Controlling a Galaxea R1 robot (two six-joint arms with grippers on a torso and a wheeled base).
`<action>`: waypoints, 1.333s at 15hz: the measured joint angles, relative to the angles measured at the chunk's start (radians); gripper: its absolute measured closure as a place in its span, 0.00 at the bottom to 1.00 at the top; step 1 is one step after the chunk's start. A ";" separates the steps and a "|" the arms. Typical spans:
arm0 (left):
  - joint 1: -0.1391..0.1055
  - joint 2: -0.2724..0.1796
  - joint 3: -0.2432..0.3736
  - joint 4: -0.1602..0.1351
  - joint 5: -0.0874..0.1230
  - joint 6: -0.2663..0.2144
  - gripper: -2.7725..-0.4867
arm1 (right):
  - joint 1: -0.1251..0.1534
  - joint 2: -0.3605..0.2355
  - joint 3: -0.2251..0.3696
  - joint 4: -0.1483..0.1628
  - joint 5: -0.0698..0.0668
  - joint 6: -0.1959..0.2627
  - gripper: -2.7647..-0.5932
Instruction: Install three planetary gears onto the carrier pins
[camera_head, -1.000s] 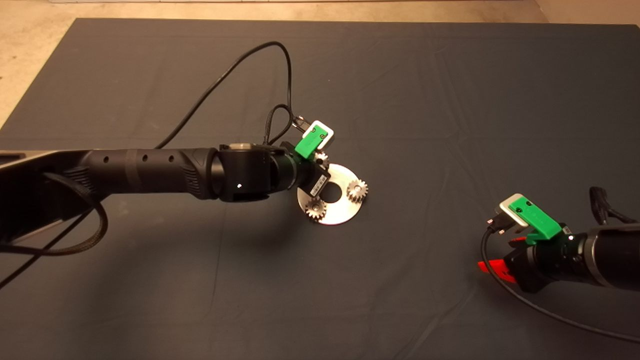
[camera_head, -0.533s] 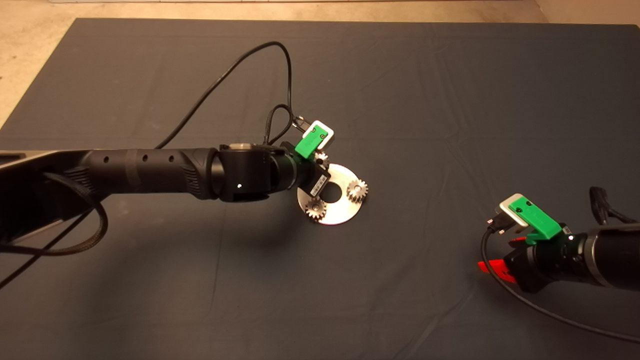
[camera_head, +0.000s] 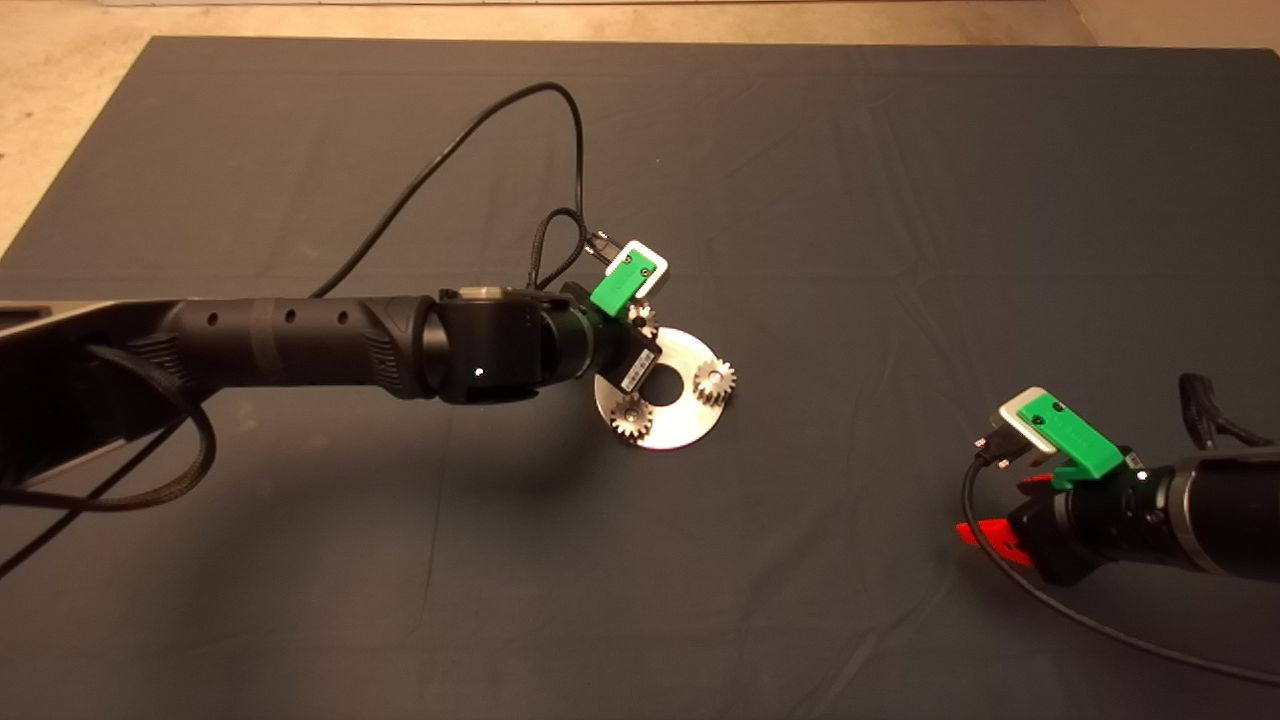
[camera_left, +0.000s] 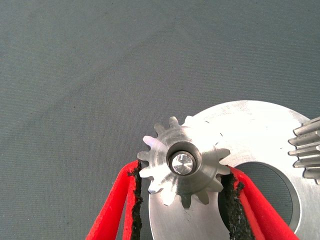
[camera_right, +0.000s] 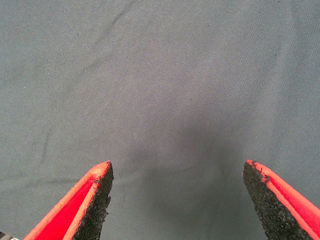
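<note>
The shiny round disc lies at mid mat with a central hole. Two planetary gears sit on carrier pins on it. My left gripper is over the disc's far-left edge. In the left wrist view it is opening to release the third gear, a pad on either side of it. That gear sits on the disc with a carrier pin showing in its bore. Another gear shows at the edge. My right gripper is parked at the lower right, open over bare mat.
The left arm's black cable loops over the mat behind the disc. The right arm's cable trails along the mat at the lower right. Light floor borders the mat's far and left edges.
</note>
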 joint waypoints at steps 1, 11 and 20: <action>0.000 -0.001 0.000 0.001 -0.001 0.000 0.76 | 0.000 0.000 0.000 0.000 0.000 0.000 0.39; 0.000 -0.010 0.069 0.016 0.030 0.000 0.69 | 0.000 0.000 0.000 0.000 -0.001 0.000 0.39; -0.012 -0.027 0.216 0.007 0.230 -0.005 0.57 | 0.000 0.001 0.000 0.000 -0.002 0.001 0.39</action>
